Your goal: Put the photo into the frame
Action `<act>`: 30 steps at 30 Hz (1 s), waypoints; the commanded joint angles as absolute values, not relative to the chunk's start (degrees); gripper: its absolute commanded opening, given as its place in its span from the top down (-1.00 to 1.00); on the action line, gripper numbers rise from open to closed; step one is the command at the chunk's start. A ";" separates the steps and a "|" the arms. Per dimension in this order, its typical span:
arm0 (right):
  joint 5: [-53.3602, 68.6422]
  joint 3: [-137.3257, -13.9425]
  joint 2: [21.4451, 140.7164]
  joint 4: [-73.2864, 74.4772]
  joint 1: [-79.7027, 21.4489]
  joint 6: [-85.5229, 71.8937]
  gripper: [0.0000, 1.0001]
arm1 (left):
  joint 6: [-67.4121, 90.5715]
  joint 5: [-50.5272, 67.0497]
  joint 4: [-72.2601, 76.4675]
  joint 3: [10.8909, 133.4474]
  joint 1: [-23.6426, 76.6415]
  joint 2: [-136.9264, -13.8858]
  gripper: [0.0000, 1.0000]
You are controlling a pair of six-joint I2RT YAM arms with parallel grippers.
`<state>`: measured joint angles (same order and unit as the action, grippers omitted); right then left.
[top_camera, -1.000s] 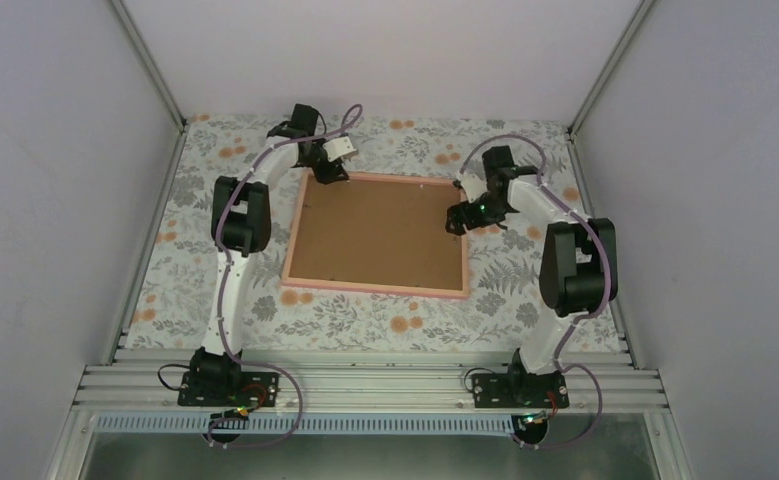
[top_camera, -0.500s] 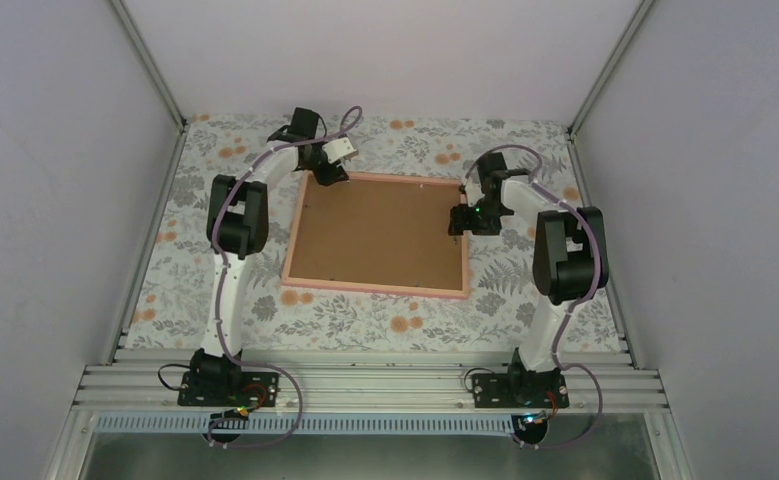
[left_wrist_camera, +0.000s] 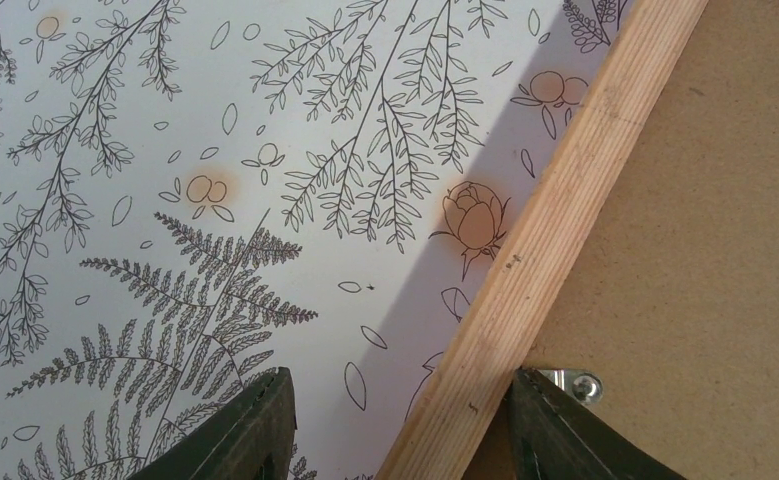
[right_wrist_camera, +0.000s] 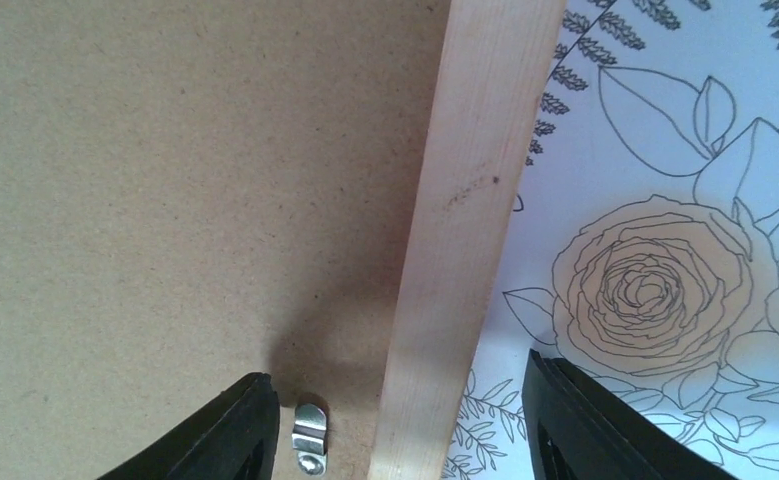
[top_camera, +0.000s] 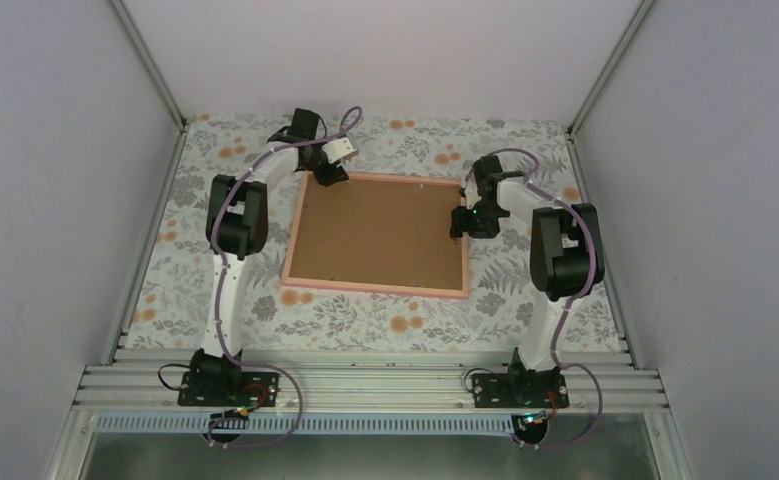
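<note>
On the table, right tool has swung upright astride frame.

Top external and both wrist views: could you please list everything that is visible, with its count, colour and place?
frame: 1, pink, lying back up at the table's middle.
backing board: 1, brown, inside the frame.
metal clips: 2 seen, silver, on the board by the frame's far and right edges.
tablecloth: 1, white with orange flowers, covering the table.
rail: 1, silver, at the near edge.
walls: pale grey, on three sides.
arms: 2, white and black; left arm, right arm.
left fingers: dark, open, straddling the frame's far edge.
right fingers: dark, open, straddling its right edge.
</note>
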<state>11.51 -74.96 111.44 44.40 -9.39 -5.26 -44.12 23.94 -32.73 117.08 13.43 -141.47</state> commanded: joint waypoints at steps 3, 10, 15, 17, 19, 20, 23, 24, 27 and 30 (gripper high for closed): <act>9.72 -72.00 112.09 43.48 -10.07 -6.12 -0.18 | -44.60 20.24 -34.28 115.60 13.97 -142.77 -0.08; 11.78 -71.54 111.49 44.92 -9.96 -4.17 0.50 | -44.82 19.52 -34.82 116.64 13.98 -143.27 -0.08; 12.09 -73.20 111.70 45.70 -9.65 -3.81 0.92 | -44.85 19.51 -34.80 116.67 14.02 -143.35 -0.08; 12.85 -73.93 111.50 46.24 -9.66 -3.73 0.92 | -44.92 19.51 -34.90 116.80 14.06 -143.28 -0.08; 14.06 -74.30 110.98 46.70 -9.63 -3.72 0.77 | -44.91 19.51 -34.95 116.88 14.01 -143.34 -0.08; 14.72 -74.50 110.76 46.97 -9.59 -3.76 0.61 | -44.91 19.53 -34.98 116.89 14.00 -143.23 -0.08; 16.18 -74.68 110.01 47.43 -9.63 -3.70 0.30 | -44.88 19.58 -34.98 116.89 13.98 -143.26 -0.08; 16.39 -74.70 109.86 47.53 -9.60 -3.88 0.27 | -44.83 19.60 -34.98 116.83 13.98 -143.27 -0.08; 16.56 -74.33 109.93 47.53 -9.63 -4.27 0.19 | -44.83 19.72 -34.87 116.72 14.16 -143.34 -0.09; 16.82 -73.12 110.15 47.19 -9.71 -4.59 0.23 | -44.82 19.73 -34.76 116.58 14.24 -143.35 -0.08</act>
